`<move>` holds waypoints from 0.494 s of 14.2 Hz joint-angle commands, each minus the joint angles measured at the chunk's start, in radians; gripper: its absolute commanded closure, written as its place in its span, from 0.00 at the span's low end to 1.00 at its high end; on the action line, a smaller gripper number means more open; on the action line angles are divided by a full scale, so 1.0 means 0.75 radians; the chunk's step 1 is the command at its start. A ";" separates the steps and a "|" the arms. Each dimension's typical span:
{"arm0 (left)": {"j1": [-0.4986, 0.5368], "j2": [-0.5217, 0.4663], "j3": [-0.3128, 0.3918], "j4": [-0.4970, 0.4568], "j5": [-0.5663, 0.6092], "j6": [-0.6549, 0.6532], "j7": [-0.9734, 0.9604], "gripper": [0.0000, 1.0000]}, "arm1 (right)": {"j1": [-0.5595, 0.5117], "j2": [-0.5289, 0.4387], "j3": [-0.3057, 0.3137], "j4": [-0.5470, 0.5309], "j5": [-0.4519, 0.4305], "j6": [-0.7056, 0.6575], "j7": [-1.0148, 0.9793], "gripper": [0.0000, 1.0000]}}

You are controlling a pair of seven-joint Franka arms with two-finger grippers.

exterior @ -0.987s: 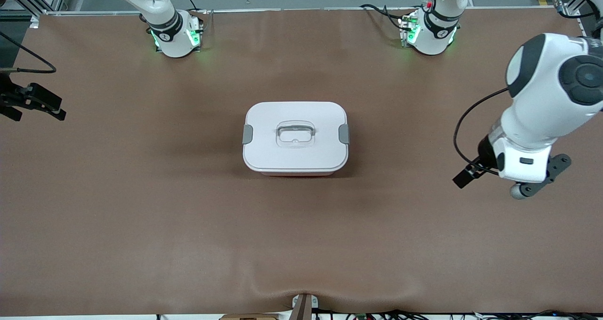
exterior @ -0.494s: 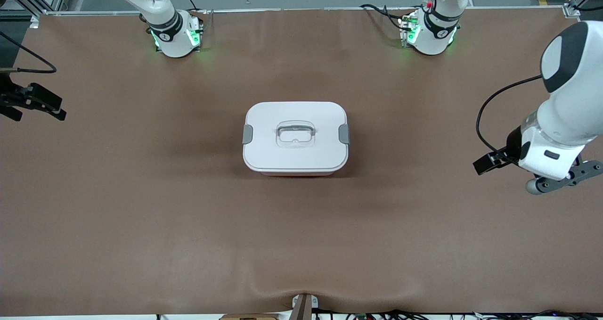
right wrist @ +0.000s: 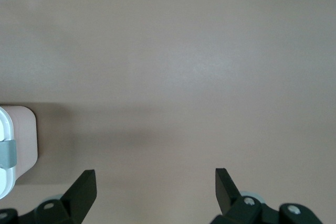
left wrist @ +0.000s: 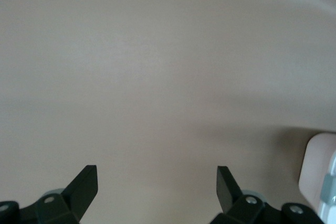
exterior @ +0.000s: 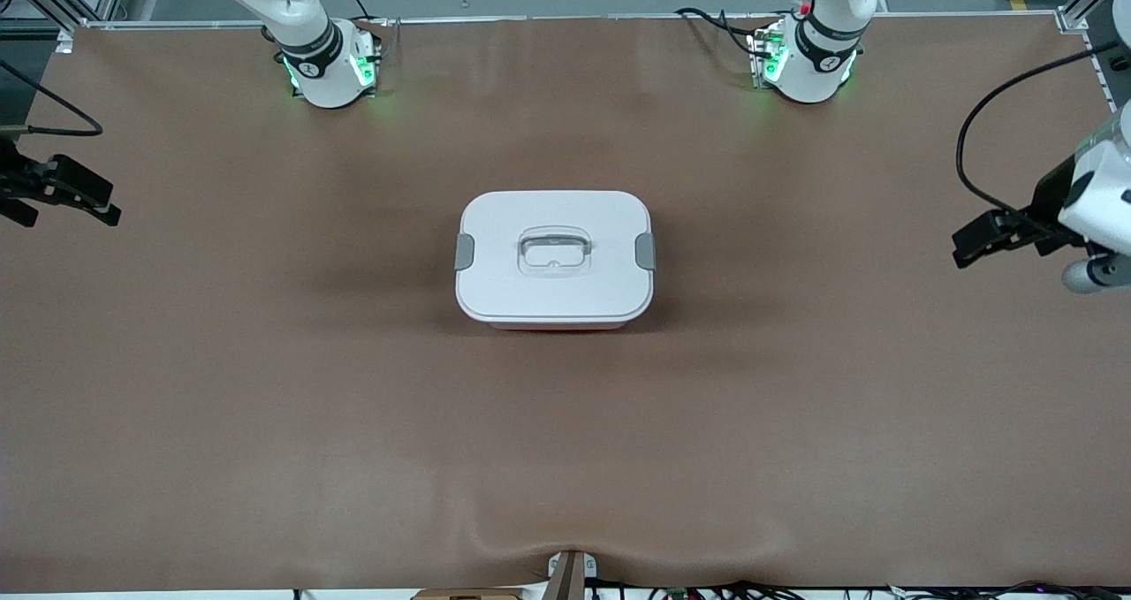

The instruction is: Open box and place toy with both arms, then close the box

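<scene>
The left gripper [left wrist: 156,187] is hanging empty, jaws spread, over bare table at its own end; the right gripper [right wrist: 155,190] is doing likewise at its end. The shut box [exterior: 554,259] is sitting between them, seemingly equidistant, long axis and clips facing each claw. No toy is showing.

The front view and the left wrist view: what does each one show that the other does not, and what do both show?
Only the front view shows the whole box with its white lid, handle and both grey clips, closed, plus both arm bases. Only the left wrist view shows the left pincer close up, open over bare table. Both show the brown table, the left pincer and part of the box. No toy appears in either.
</scene>
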 commanded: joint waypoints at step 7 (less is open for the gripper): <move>-0.187 -0.359 0.213 -0.351 -0.073 0.009 0.066 0.00 | -0.005 -0.002 -0.001 0.013 -0.011 -0.018 -0.003 0.00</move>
